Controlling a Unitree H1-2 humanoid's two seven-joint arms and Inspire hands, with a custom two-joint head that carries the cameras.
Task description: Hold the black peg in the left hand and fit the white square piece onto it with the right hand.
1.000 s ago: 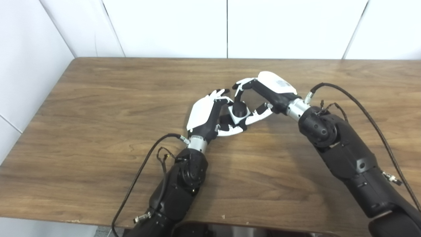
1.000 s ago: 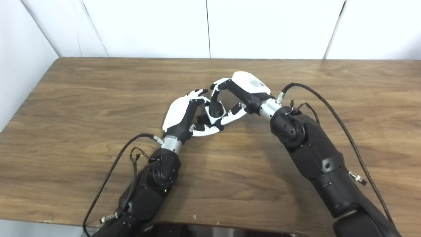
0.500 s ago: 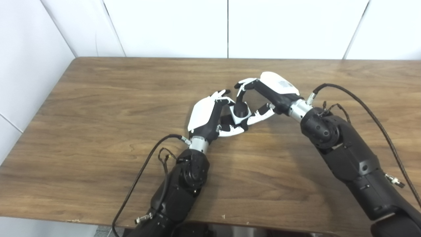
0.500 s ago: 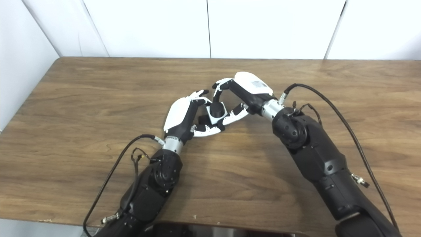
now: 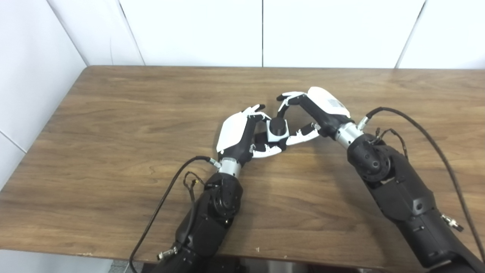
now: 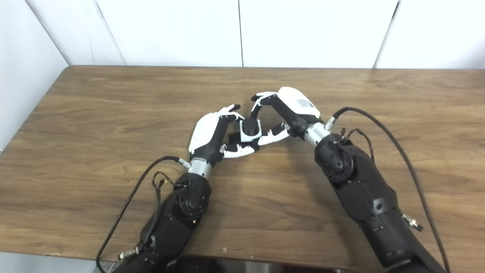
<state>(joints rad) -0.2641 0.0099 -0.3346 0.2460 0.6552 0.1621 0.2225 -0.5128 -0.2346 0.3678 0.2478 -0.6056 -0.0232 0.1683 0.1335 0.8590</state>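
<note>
My left hand [image 5: 237, 131] is part open around the black peg [image 5: 277, 124], low over the wooden table [image 5: 132, 113] near its middle. The white square piece [image 5: 273, 135] sits around the peg, whose round black top shows in the piece's hole. Most of the peg is hidden by the piece and my left fingers. My right hand [image 5: 322, 108] is just right of the piece with its fingers apart. Its thumb tip lies close to the piece's lower right edge and its fingers arch above it. The piece also shows in the right eye view [image 6: 246, 137].
White wall panels stand behind the table's far edge. A black cable [image 5: 416, 121] loops off my right forearm, and another [image 5: 163, 197] hangs from my left forearm over the near edge. The table's left edge meets a white side wall.
My right hand has drawn a little to the right, away from the piece, with its fingers about as far apart as before. The white piece now sits squarer on the peg. My left hand has stayed in place.
</note>
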